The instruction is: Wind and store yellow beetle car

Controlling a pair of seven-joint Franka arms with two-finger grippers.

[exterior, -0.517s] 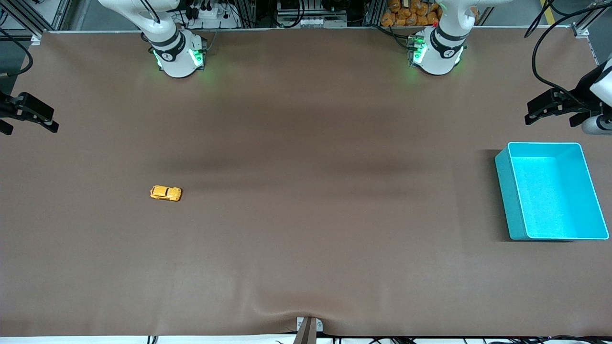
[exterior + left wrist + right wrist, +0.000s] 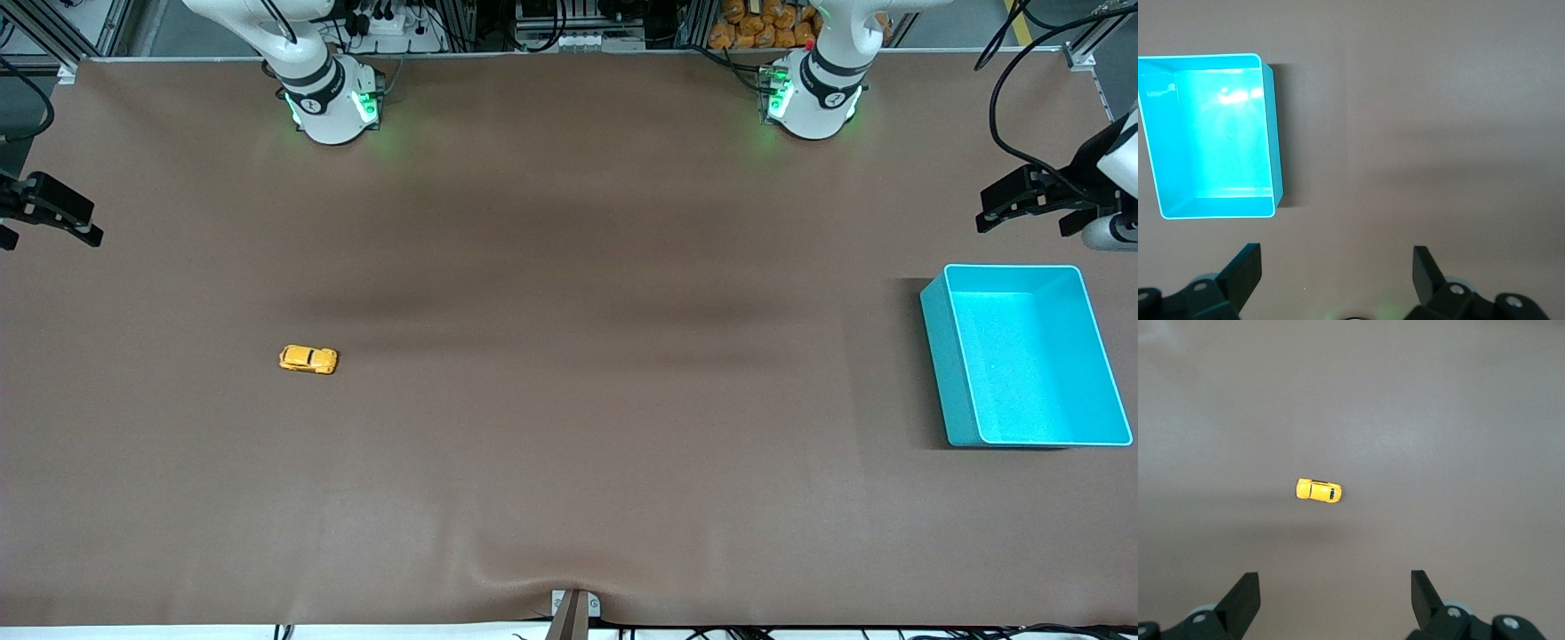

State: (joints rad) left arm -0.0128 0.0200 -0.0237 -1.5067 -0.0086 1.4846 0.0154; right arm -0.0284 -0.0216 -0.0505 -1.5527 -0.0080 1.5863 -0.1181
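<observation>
On brown mat [image 2: 569, 400], rounded yellow beetle car [image 2: 308, 359]

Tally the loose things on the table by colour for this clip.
Yellow: 1, the yellow beetle car
Turquoise: 1, the bin
Total: 2

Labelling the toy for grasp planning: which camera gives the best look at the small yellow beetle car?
Right wrist view: the small yellow beetle car sits near centre, seen from above, roof and dark windows distinct, nothing covering it. The front view shows it too, smaller, toward the right arm's end of the brown table. The left wrist view misses it.
</observation>
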